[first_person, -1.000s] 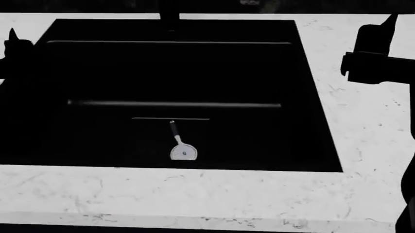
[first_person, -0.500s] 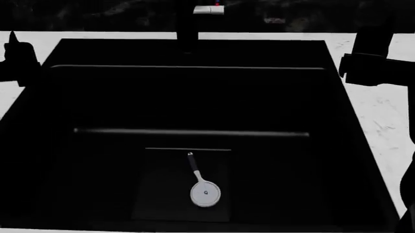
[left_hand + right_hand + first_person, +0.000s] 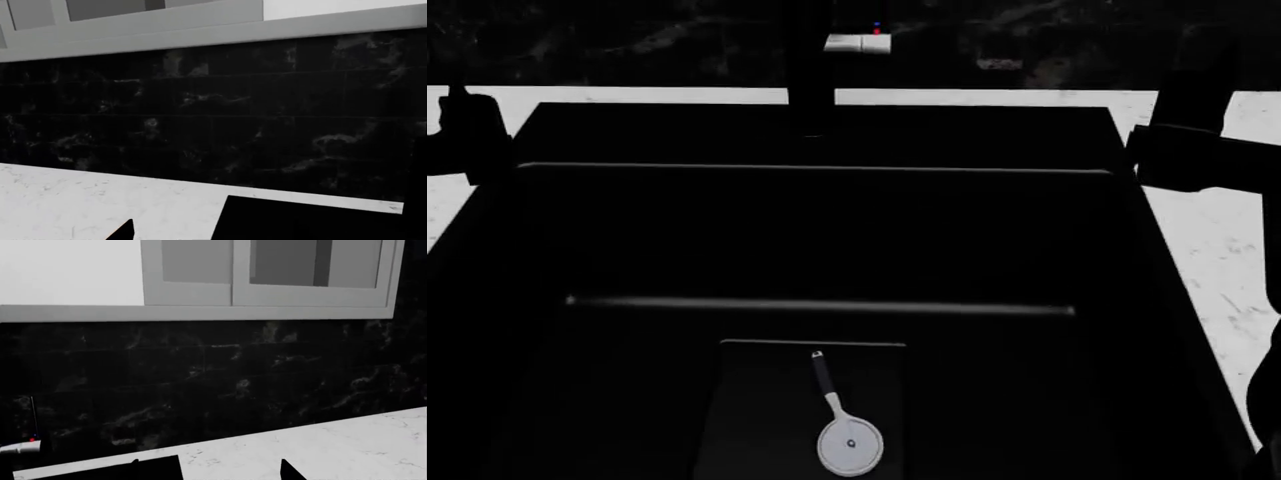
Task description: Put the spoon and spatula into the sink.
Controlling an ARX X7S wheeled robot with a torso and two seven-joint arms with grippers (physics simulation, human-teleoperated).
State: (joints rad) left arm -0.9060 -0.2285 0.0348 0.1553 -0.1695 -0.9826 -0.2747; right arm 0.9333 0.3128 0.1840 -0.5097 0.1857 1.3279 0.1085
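Observation:
The sink (image 3: 827, 230) is a deep black basin that fills most of the head view. The spoon and the spatula are out of view in every frame. My left gripper (image 3: 457, 125) hovers over the sink's far left corner. In the left wrist view one of its fingertips (image 3: 125, 231) shows far off centre over the white counter, and the other is lost against the dark sink (image 3: 307, 220). My right gripper (image 3: 1194, 135) hangs over the sink's far right corner. It is open (image 3: 210, 471), with only bare countertop between its fingertips.
A white round-headed utensil with a thin black handle (image 3: 849, 440) lies on the sink floor. The black faucet (image 3: 814, 70) rises at the back edge. White marbled countertop (image 3: 1228, 250) flanks the basin, and a dark tiled backsplash (image 3: 220, 375) with grey cabinets (image 3: 267, 275) stands behind.
The head view has closed in on the sink: the front counter strip has left the view, the basin looks larger, and the faucet and backsplash now show. Both grippers keep their places.

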